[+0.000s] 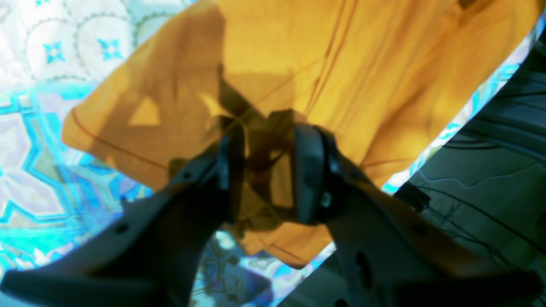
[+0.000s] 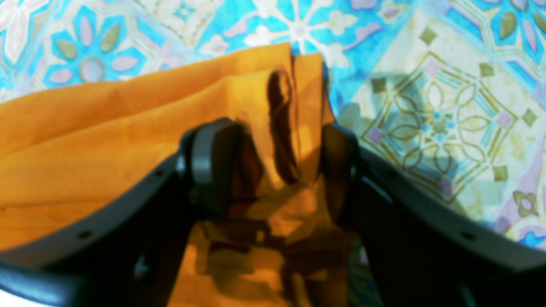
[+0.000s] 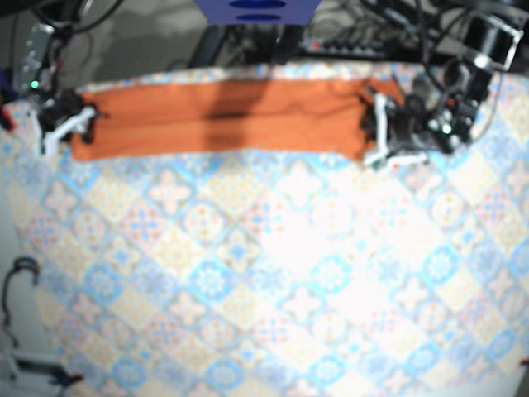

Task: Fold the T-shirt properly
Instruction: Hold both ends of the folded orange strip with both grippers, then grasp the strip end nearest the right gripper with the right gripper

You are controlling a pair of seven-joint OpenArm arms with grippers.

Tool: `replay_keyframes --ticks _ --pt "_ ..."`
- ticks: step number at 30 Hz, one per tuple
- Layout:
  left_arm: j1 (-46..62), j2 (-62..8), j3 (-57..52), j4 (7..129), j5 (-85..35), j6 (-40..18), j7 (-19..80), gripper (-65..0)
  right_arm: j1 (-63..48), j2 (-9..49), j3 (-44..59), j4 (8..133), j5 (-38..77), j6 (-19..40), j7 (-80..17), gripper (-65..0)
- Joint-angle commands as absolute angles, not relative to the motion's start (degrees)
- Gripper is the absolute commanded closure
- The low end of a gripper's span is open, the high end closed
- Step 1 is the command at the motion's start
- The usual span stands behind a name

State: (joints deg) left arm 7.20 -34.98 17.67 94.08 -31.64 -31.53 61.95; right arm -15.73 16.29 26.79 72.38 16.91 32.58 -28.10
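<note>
T-shirt (image 3: 223,116) — left pincer (image 1: 268,170) and right pincer (image 2: 275,166) each hover part open over an end.

The near and middle counter (image 3: 273,281) lies open from side to side, free for a pass from the front. The far edge is taken up by the shirt (image 3: 223,116), a long flat band. The right tool (image 3: 68,124) and left tool (image 3: 374,131) hover part open over its ends, and the left arm (image 3: 446,116) crowds that corner. Cables (image 3: 388,25) hang behind.

Blue patterned tablecloth (image 3: 248,298), grey floor (image 1: 482,170) with thin cables (image 1: 490,217), bright glare
</note>
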Motion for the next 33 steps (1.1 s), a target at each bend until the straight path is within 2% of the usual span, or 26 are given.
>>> replay_keyframes --ticks 1,8,12,17,21,26,33 --pt "6.7 -35.8 17.3 94.8 -32.0 -31.6 61.6 -19.8 -15.5 17.5 27.1 73.5 17.5 32.7 -27.0 -32.4" --pt "6.7 -36.0 17.3 94.8 -32.0 -31.6 61.6 -19.8 -15.5 17.5 27.1 73.5 17.5 32.7 -27.0 -32.5" --pt "6.7 -36.0 17.3 94.8 -31.1 -31.6 61.6 -19.8 -15.5 18.2 27.6 73.5 17.8 32.7 -27.5 -34.7" --pt "6.7 -35.6 17.3 94.8 -28.3 -31.6 61.6 -19.9 -15.5 18.2 32.8 73.5 18.9 32.7 -30.4 -38.8" --pt "6.7 -35.6 17.3 94.9 -27.7 -31.6 61.6 -19.9 -15.5 18.8 35.1 73.5 27.8 32.7 -33.5 -41.8" --pt "6.7 -35.6 17.3 94.9 -27.7 -31.6 61.6 -19.9 -15.9 22.1 35.1 72.9 40.3 32.7 -37.0 -41.9" --pt "6.7 -35.6 17.3 94.9 -27.7 -31.6 61.6 -19.9 -15.7 25.1 35.1 72.8 49.5 33.0 -43.8 -42.0"
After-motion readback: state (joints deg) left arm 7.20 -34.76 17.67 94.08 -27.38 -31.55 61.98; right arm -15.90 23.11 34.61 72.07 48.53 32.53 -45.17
